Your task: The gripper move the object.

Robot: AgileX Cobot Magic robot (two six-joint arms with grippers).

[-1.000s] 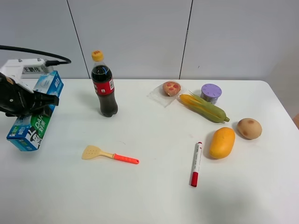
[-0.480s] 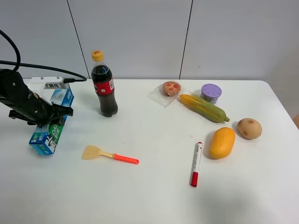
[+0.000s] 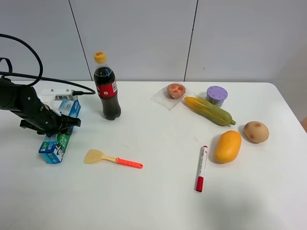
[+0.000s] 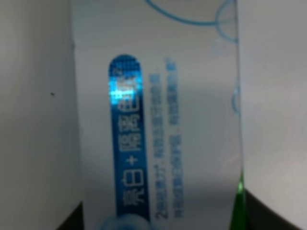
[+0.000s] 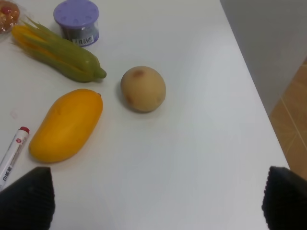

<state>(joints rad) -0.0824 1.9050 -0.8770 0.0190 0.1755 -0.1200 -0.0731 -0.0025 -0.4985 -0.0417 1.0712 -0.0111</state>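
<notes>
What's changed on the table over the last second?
The left hand, gripping the toothpaste box, carried it rightward toward the cola bottle. Nothing was let go. The bottle, spatula and marker stayed put.

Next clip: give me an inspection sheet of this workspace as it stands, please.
Surface: white table, no spills seen.
Job's things: toothpaste box, on the table's left side, gripped.
Clutter: cola bottle, spatula, marker, mango, potato, corn, purple-lidded tin, wrapped pastry; all apart from the box.
Tools: left tool shut across the box; right tool open, holding nothing.
Cables: black cable runs along the left arm.
Surroundings: grey panelled wall; floor past the right edge.
</notes>
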